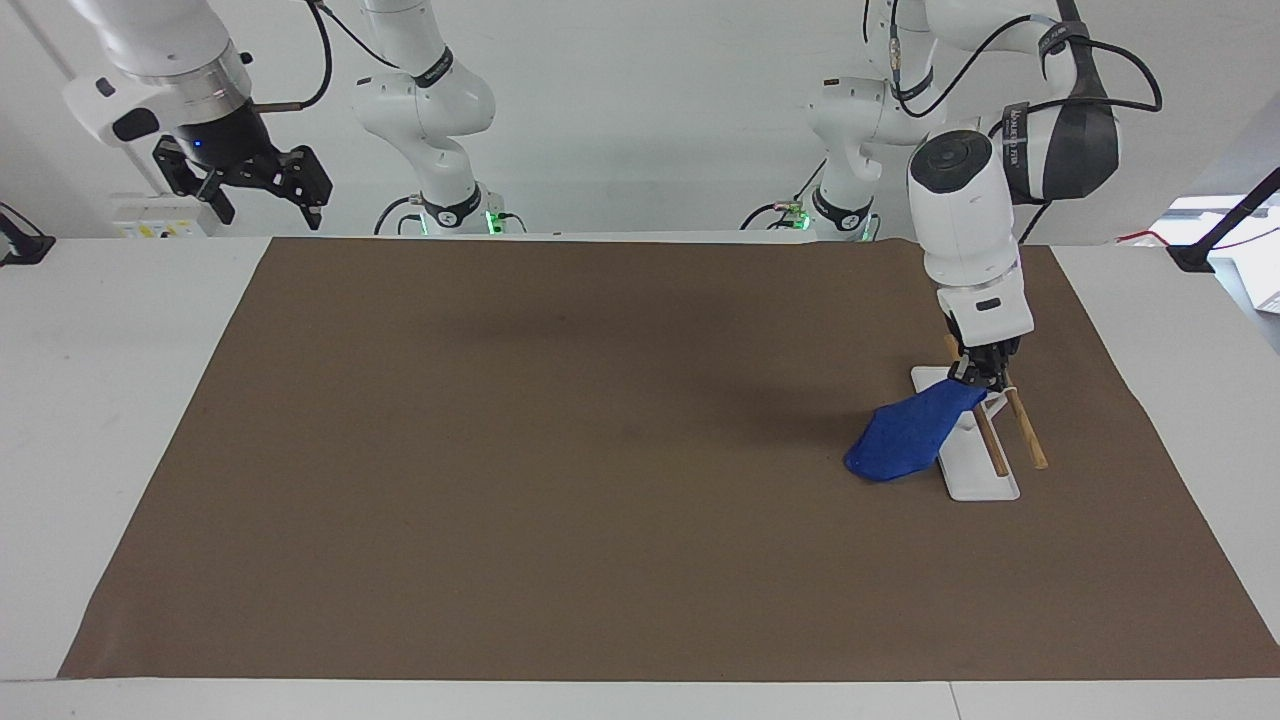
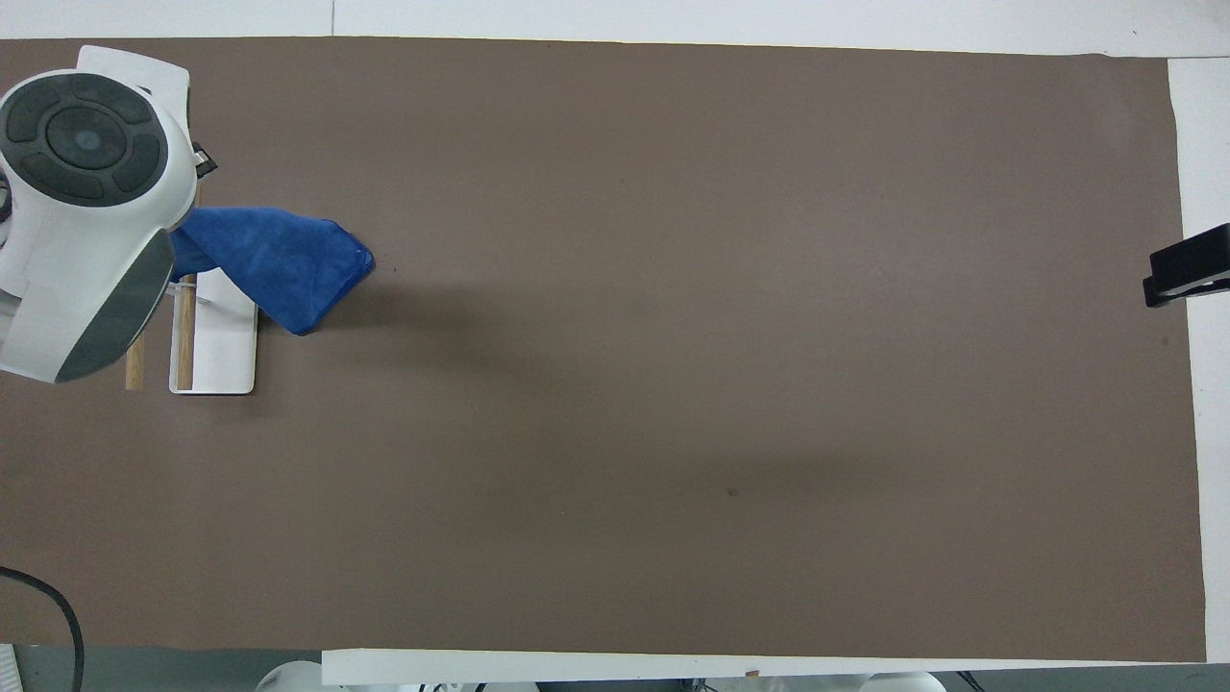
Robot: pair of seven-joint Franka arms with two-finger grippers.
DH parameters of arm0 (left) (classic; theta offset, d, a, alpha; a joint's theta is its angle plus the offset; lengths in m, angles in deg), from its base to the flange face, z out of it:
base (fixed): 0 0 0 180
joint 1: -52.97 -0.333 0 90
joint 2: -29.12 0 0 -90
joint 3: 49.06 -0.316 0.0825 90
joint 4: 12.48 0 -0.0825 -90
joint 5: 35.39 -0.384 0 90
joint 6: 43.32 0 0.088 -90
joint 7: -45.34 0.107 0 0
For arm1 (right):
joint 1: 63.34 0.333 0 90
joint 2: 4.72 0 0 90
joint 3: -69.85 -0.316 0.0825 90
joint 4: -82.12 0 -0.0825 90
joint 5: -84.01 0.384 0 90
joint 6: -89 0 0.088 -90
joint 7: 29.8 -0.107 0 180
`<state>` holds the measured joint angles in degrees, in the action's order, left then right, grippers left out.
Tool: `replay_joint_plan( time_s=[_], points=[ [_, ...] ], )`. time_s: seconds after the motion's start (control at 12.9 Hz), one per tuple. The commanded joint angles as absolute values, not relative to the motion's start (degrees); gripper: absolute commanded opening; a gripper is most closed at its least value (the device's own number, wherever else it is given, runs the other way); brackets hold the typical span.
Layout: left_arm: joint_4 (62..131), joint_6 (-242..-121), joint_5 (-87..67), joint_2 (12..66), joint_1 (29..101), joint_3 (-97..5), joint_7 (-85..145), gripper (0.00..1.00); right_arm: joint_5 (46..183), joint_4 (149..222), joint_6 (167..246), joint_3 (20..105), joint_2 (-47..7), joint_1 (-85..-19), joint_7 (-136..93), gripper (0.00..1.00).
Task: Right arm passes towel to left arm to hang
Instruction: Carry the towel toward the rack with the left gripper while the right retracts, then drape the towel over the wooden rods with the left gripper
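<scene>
The bright blue towel [image 1: 912, 437] [image 2: 279, 262] hangs at a slant from my left gripper [image 1: 981, 379], which is shut on its upper end. That gripper is low over the white rack base [image 1: 968, 462] [image 2: 219, 348], just above the two wooden rods [image 1: 1024, 423] [image 2: 184, 329]. The towel's lower end hangs in the air above the brown mat beside the base, toward the right arm's end of the table. In the overhead view the left wrist hides the gripper. My right gripper [image 1: 266, 196] [image 2: 1188, 274] is open, holds nothing, and is raised high over the right arm's end of the table.
A brown mat [image 1: 560, 480] [image 2: 673, 384] covers most of the white table [image 1: 110, 420]. The rack stands on it at the left arm's end. The arms' bases [image 1: 445, 205] stand along the table edge nearest the robots.
</scene>
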<state>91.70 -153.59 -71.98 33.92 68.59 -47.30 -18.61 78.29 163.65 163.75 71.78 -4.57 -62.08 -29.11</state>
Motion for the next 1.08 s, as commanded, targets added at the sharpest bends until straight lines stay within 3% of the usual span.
replay_joint_plan(
  time_s=[0.0, 0.54, 1.01],
  points=[
    [92.5, -153.1, -77.6, 33.1, 67.7, -46.9, -17.9, 0.0, 77.5, 168.4, 163.7, 71.0, -2.1, -64.1, -27.4, 1.0],
    [93.0, -154.1, -90.0, 32.8, 64.7, -46.8, -17.9, 0.0, 77.4, 168.9, 164.1, 69.6, -1.9, -65.1, -27.3, 1.0],
    [106.3, -166.9, -90.3, 27.6, 57.6, -46.9, -18.1, 0.0, 78.2, 168.9, 164.1, 69.7, -2.0, -65.5, -24.9, 1.0]
  ],
)
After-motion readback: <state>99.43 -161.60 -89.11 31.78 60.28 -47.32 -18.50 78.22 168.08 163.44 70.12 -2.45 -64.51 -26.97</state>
